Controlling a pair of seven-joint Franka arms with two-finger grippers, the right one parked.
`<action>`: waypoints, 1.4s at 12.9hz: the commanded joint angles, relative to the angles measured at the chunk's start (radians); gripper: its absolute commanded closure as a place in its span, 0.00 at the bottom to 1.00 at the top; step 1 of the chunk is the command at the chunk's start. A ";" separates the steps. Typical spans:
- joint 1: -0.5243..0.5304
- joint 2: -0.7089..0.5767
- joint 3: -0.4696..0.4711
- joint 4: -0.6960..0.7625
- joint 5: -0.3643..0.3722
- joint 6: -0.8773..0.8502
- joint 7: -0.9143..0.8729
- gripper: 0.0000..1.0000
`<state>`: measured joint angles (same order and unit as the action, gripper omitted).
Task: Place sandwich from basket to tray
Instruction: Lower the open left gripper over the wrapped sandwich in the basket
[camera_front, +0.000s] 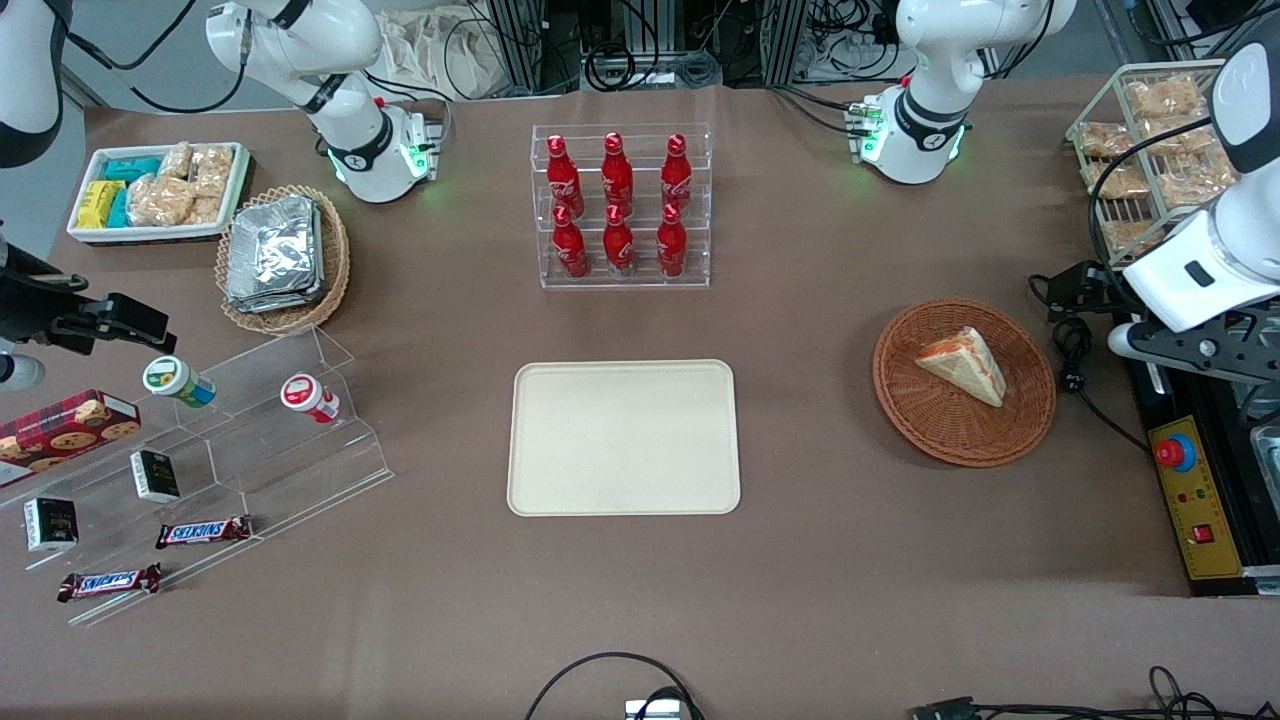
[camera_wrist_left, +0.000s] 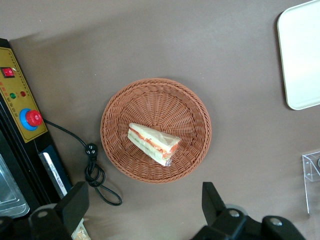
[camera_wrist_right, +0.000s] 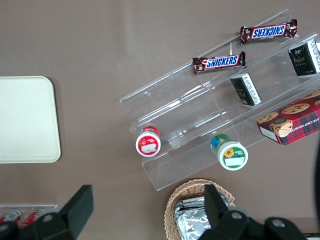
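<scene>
The sandwich (camera_front: 963, 364) lies in the basket (camera_front: 964, 434), which sits on the bench (camera_front: 820, 560) toward the working arm's end, well apart from the tray (camera_front: 624, 438) at the middle. The end effector (camera_wrist_left: 145, 212), fingers spread wide, hangs above the bench just beside the basket. A rack of bottles (camera_front: 620, 205) stands farther from the front camera than the tray.

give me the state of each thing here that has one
triangular sandwich wedge: lying in the basket, ungripped
round reddish-brown wicker basket: holds only the sandwich
flat cream rectangular tray: bare, nothing on it
left arm's gripper: open, above the table beside the basket, holding nothing
six red cola bottles: upright in the clear rack
</scene>
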<state>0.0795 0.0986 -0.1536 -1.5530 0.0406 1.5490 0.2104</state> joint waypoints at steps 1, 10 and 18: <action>-0.013 0.036 0.000 0.048 0.010 -0.029 -0.031 0.00; -0.023 -0.060 0.008 -0.326 -0.019 0.191 -0.603 0.00; -0.014 -0.126 0.015 -0.788 -0.018 0.643 -0.982 0.00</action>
<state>0.0604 0.0120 -0.1403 -2.2777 0.0305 2.1380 -0.7474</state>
